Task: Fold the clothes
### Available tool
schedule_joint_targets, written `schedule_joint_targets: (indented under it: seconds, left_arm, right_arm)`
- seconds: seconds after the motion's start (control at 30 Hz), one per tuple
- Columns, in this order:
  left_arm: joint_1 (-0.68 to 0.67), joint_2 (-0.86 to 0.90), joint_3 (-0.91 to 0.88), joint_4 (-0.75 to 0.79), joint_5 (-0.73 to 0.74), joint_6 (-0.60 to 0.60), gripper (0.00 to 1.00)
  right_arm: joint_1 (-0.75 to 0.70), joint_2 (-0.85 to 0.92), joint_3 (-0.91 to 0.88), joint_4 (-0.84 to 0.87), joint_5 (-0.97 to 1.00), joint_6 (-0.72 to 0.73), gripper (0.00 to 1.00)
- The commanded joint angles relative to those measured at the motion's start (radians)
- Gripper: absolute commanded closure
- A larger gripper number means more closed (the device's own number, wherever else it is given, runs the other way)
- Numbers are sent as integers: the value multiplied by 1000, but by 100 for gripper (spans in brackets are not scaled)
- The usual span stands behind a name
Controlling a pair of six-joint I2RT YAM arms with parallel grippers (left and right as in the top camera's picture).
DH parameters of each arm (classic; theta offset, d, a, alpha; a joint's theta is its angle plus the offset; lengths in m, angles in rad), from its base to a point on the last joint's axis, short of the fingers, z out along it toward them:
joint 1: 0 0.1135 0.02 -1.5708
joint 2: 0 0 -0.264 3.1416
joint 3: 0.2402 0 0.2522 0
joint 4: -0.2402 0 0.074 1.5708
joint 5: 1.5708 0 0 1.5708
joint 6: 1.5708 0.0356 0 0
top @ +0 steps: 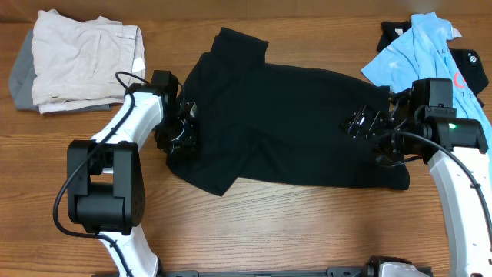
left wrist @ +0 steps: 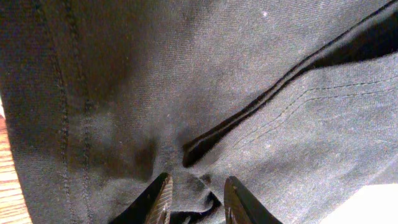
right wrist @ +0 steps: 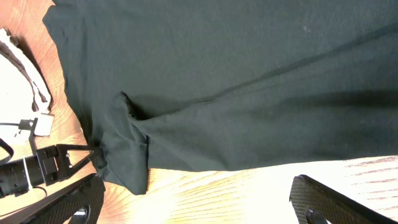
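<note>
A large black shirt [top: 284, 123] lies spread across the middle of the table, its lower left part folded over. My left gripper [top: 183, 127] rests low on the shirt's left edge. In the left wrist view its jaws [left wrist: 196, 202] stand a little apart, open, with a puckered ridge of the black fabric [left wrist: 186, 74] lying loose between them. My right gripper [top: 360, 123] hovers over the shirt's right part. Its fingers [right wrist: 196, 205] are wide open with nothing between them, and the shirt [right wrist: 236, 74] lies ahead. A light blue polo [top: 411, 50] sits crumpled at the far right.
A folded beige pile [top: 81, 61] on a grey garment [top: 21, 77] occupies the far left corner. A dark printed garment [top: 470, 73] lies under the polo. Bare wood [top: 277, 223] runs along the front edge between the two arm bases.
</note>
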Motion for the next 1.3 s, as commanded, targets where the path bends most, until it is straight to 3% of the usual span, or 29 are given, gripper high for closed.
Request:
schedule_joint_targets:
  seconds: [0.0,0.33,0.53,0.77,1.07,1.27]
  left_arm:
    - [-5,33,8,6,-8,-4,69]
    - [-12,91,8,32,18,-3,72]
    - [-12,91,9,32,16,-3,84]
    - [-12,91,25,22,16,-3,91]
    - [-11,91,101,-39,-21,-3,75]
    - [-12,91,101,-32,-17,-3,73]
  right_arm:
    - [1,-7,11,3,6,-6,0]
    - [1,-7,11,3,24,-7,0]
    - [1,-7,11,7,24,-7,0]
    - [1,-7,11,6,25,-7,0]
    - [1,-7,11,6,25,-7,0]
    - [1,-7,11,6,25,-7,0]
